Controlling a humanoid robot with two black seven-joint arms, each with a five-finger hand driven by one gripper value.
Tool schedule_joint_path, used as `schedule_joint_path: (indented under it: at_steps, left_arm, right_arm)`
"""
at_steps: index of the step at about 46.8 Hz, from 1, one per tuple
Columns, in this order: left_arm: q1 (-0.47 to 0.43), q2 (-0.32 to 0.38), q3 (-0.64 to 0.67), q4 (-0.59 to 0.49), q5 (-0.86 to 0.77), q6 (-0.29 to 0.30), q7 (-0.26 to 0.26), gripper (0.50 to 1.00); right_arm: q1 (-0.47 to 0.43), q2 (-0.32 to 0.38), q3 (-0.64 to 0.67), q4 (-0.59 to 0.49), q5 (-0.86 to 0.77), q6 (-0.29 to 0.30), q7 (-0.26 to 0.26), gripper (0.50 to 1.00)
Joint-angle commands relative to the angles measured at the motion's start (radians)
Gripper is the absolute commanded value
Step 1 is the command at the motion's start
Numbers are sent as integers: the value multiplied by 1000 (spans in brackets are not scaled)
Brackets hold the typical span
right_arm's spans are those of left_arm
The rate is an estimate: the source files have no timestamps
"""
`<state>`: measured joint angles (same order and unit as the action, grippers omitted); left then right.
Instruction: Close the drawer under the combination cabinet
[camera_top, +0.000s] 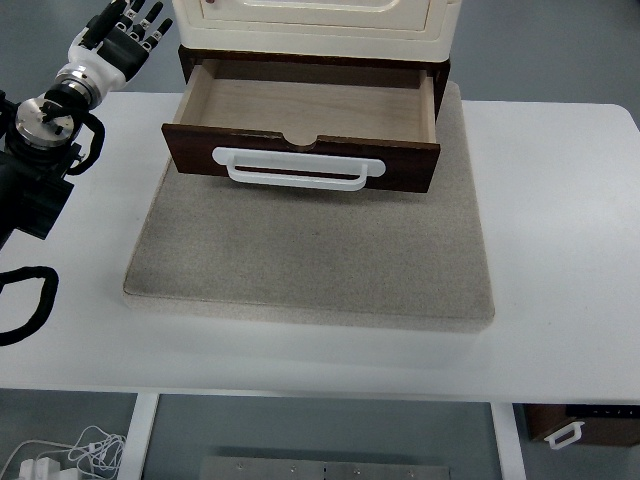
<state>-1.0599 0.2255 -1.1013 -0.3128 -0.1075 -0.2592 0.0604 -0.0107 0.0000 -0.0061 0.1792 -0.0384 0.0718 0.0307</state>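
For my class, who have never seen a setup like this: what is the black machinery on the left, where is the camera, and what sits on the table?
The single picture comes from a camera high on the robot, looking down over a white table. The black machinery is the robot's left arm, ending in a five-fingered left hand with fingers spread, holding nothing. The right arm is out of view. On the table lies a grey mat. On it stands a cream cabinet with a dark brown wooden drawer beneath, pulled open and empty, with a white handle. Nothing touches the drawer.
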Motion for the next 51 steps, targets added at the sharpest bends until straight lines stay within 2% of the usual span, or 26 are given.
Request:
schedule_joint_path:
  at_steps: [1, 38, 44, 51]
  left_arm:
    - [0, 0, 0, 1, 0, 0, 1, 996]
    - [-18, 18, 0, 8, 3, -15, 13, 996]
    - [-51, 38, 1, 3, 6, -18, 7, 996]
    - [-97, 98, 1, -5, 6, -20, 7, 996]
  right_arm:
    - [0, 0, 0, 0, 0, 0, 0, 952]
    - [0, 0, 0, -1, 0, 0, 0, 952]
    - [0, 0, 0, -1, 0, 0, 0, 952]
    - [0, 0, 0, 0, 0, 0, 0, 952]
